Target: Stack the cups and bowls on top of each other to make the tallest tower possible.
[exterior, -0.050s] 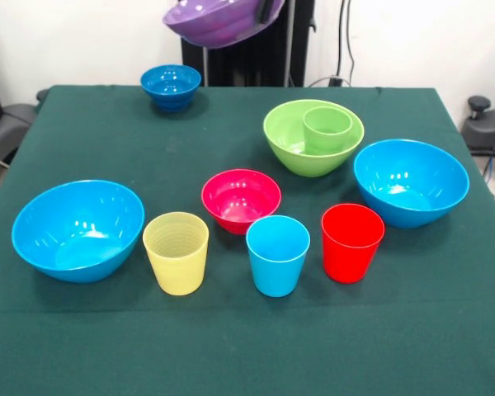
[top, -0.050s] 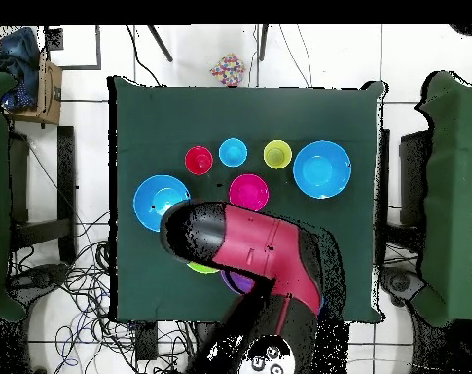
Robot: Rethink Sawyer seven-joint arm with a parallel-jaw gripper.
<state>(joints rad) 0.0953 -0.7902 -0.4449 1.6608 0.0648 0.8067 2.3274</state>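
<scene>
The wide purple bowl (exterior, -0.050s: 214, 18) hangs tilted above the table's far edge, with my gripper (exterior, -0.050s: 268, 10) shut on its right rim; only a dark part of the gripper shows. The lime green bowl (exterior, -0.050s: 293, 148) holds the green cup (exterior, -0.050s: 327, 129) upright. Two large light blue bowls (exterior, -0.050s: 78, 231) (exterior, -0.050s: 411, 181) sit at left and right. A pink-red bowl (exterior, -0.050s: 241, 200) is in the middle. In front stand the yellow cup (exterior, -0.050s: 176, 252), light blue cup (exterior, -0.050s: 277, 255) and red cup (exterior, -0.050s: 351, 242). The dark blue bowl (exterior, -0.050s: 171, 86) is far left. In the overhead view my arm (top, -0.050s: 259, 248) covers the green bowl.
The table wears a dark green cloth (exterior, -0.050s: 107, 140) with its front edge well in front of the cups. Black stands and cables sit behind the table, and a dark chair (exterior, -0.050s: 487, 124) is at the right. In the overhead view, cables (top, -0.050s: 74, 282) lie on the floor.
</scene>
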